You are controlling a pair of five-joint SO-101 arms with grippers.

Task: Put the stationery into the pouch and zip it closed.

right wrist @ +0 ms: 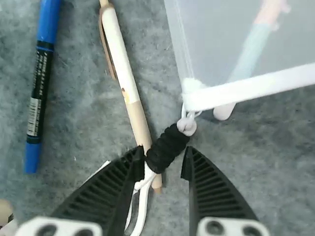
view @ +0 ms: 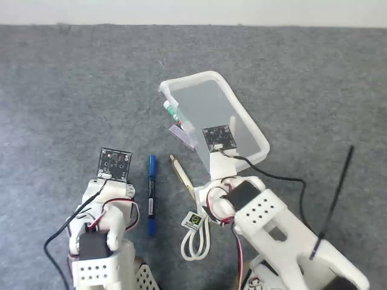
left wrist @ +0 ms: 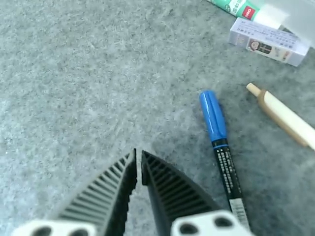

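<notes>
Stage: looks early | Outside pouch, mid-table: blue marker, beige pen, eraser | Partly in: glue stick | Left hand: pinched together, empty | Right hand: spread around black zip pull | Remaining: packing, zipping

The pouch is frosted, smooth plastic; the table wears rough grey felt; the blue marker beside the pouch looks glossy plastic.

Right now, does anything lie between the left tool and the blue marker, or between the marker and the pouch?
Nothing visible between left tool and blue marker, just carpet. The beige pen lies between the marker and the pouch.
</notes>
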